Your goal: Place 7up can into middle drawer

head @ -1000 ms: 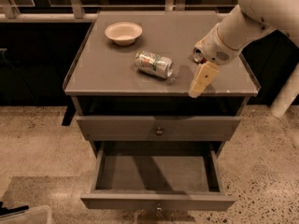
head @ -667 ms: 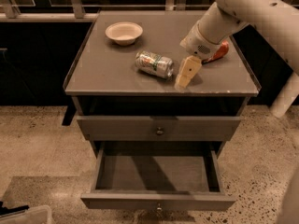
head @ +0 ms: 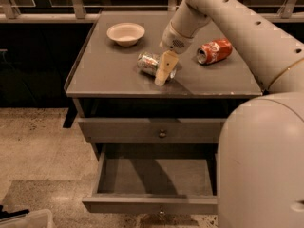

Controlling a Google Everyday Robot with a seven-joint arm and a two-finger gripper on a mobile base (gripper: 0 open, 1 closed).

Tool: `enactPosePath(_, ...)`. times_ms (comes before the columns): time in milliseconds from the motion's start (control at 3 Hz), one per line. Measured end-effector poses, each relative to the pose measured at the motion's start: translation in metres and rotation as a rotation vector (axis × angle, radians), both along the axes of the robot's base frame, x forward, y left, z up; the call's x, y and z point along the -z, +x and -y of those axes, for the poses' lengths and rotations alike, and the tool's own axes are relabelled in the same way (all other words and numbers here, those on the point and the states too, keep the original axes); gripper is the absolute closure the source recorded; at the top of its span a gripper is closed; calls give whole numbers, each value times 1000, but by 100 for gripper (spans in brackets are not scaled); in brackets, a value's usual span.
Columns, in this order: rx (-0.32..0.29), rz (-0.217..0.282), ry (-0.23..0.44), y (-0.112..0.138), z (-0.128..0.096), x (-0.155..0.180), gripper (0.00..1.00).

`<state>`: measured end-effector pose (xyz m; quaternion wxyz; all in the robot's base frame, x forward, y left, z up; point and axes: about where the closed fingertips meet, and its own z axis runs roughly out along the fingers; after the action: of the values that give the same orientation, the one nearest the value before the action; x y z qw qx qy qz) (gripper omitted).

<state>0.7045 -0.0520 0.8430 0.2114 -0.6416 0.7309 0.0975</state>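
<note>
2 cans on their sides on the flat grey desk (head: 104, 75): small silver, green-labelled 7up can (head: 148, 62) near the middle, red-orange soda can (head: 214, 51) well apart to its right, round cream bowl (head: 126, 33) behind at the left. Tan hand (head: 163, 71) on the white arm (head: 223, 18) low over the 7up can's right end, overlapping it; wide or narrow, cannot tell. Below, upper knobbed grey drawer front (head: 142, 130) shut, wide shallow grey middle drawer (head: 142, 204) pulled out.

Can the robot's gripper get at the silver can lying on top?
Probably yes. The gripper is right at the 7up can, which lies on its side; the bowl and the red can sit well apart from it.
</note>
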Motion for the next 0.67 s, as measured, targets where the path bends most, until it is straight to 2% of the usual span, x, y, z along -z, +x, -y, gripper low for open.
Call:
enactPosePath(333,13,-56,-19,9,-13,18,0)
enactPosePath(667,19,-64,-21,10,-15,21,19)
